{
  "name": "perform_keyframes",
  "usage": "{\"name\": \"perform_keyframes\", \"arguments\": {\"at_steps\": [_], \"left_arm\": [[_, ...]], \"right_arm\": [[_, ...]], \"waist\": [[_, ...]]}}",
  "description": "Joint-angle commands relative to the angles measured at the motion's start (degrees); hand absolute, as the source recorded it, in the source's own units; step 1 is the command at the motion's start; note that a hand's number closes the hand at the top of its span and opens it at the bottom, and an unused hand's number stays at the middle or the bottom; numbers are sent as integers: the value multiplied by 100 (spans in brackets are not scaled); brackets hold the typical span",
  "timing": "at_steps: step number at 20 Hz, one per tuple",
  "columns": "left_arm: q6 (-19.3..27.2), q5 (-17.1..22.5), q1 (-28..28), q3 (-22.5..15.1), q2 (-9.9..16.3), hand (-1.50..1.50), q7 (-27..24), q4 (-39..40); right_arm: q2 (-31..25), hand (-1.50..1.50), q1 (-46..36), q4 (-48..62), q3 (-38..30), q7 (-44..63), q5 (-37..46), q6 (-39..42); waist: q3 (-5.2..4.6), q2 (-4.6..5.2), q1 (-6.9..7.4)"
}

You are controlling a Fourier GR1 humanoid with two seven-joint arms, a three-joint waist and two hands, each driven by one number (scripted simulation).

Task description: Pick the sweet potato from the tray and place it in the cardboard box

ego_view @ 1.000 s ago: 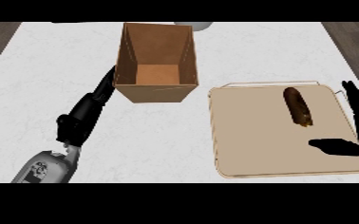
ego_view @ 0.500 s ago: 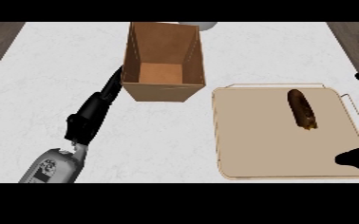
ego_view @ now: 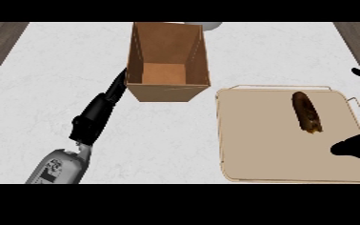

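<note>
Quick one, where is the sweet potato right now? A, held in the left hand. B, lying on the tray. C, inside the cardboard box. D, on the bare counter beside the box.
B: the sweet potato lies on the tray, toward its right side; the cardboard box shows only its bare floor.

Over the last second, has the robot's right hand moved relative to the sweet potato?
Yes. The right hand has drawn back toward the tray's right edge, farther from the sweet potato.
</note>
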Motion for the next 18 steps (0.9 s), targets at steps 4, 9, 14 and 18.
{"name": "perform_keyframes", "arguments": {"at_steps": [4,9,14,18], "left_arm": [[-314,-141,326,234,-53,0,184,-502],[-415,-272,105,352,-152,0,281,-351],[-578,-514,147,623,-441,0,-64,92],[-750,-606,3,704,-538,0,151,53]], "right_arm": [[802,-150,-140,162,43,259,724,313],[1351,-150,-619,1635,283,-318,1177,504],[1731,-150,-253,1136,-144,-258,1602,540],[2038,-150,-421,1700,-206,-864,2080,474]], "waist": [[3,-5,24],[5,8,60],[3,-1,-11],[4,4,-1]]}}
